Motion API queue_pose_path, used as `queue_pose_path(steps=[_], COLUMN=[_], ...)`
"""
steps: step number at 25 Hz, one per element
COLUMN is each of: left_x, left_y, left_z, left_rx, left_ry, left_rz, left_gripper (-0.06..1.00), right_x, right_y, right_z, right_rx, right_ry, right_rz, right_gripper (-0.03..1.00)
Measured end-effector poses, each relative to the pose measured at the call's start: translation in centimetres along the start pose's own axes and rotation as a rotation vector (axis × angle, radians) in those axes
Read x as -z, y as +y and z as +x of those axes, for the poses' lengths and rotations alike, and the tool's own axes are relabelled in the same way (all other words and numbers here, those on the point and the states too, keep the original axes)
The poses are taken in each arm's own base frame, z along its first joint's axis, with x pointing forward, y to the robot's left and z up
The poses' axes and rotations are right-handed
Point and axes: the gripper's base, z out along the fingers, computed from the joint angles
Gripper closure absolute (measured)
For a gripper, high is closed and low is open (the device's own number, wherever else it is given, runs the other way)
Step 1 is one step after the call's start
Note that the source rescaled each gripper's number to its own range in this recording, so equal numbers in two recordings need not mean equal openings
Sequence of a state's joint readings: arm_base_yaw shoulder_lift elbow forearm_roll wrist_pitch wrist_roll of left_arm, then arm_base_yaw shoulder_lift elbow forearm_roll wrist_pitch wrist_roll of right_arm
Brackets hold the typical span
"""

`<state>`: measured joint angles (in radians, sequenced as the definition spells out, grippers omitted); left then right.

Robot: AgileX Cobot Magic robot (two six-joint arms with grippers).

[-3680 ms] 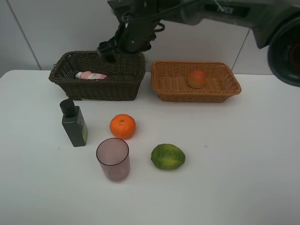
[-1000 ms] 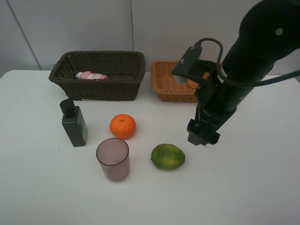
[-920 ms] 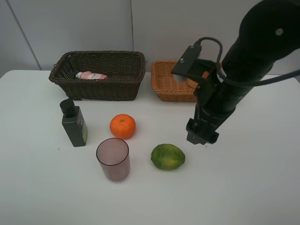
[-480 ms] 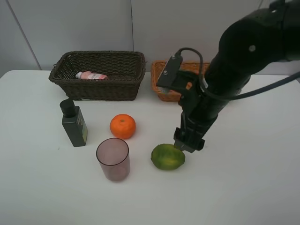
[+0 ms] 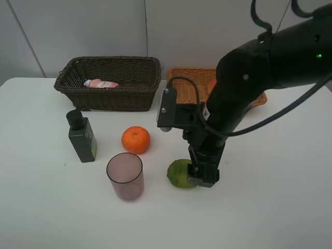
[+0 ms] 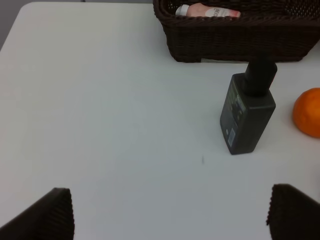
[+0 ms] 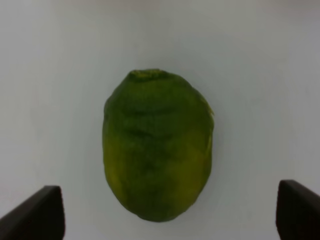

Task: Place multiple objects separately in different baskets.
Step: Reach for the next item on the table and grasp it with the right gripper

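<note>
The right tool (image 5: 202, 176) hangs directly over the lime (image 7: 157, 145), its fingers spread wide on either side and clear of the skin. The lime lies on the white surface (image 5: 270, 197). The purplish cup (image 5: 125, 176) stands just beside the lime and the orange (image 5: 136, 140) sits near it. Well apart from the lime, the left tool (image 6: 170, 215) is released above bare surface.

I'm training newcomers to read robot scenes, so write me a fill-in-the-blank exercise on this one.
The pink bottle lies in the ____ brown basket.
The right gripper, jaws open, is at the ____ fruit.
The black-capped bottle stands ____ on the table.
Missing words: dark; green; upright.
</note>
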<state>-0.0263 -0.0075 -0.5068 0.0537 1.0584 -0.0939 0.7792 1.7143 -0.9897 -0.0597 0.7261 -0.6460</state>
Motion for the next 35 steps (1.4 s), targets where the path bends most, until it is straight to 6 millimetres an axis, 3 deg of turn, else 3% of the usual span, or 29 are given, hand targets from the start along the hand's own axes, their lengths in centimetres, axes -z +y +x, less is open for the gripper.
queue_pose_path(steps=[24, 26, 28, 29, 30, 35], left_x=[0.0, 0.0, 0.0, 0.0, 0.0, 0.0], left_y=[0.0, 0.0, 0.0, 0.0, 0.0, 0.0], left_z=[0.0, 0.0, 0.0, 0.0, 0.0, 0.0], left_rx=[0.0, 0.0, 0.0, 0.0, 0.0, 0.0], left_ry=[0.0, 0.0, 0.0, 0.0, 0.0, 0.0], left_rz=[0.0, 0.0, 0.0, 0.0, 0.0, 0.0], left_gripper=[-0.06, -0.06, -0.06, -0.06, -0.06, -0.06], right_x=[-6.9, -6.9, -6.9, -6.9, -6.9, -6.9], right_y=[0.5, 0.4, 0.4, 0.4, 0.4, 0.4], right_z=[-0.5, -0.6, -0.7, -0.7, -0.7, -0.6], right_rx=[0.018, 0.019, 0.019, 0.022, 0.022, 0.024], right_ry=[0.065, 0.059, 0.053, 0.052, 0.052, 0.059], right_rz=[-0.067, -0.062, -0.057, -0.054, -0.054, -0.057], right_gripper=[0.09, 0.15, 0.32, 0.46, 0.51, 0.51])
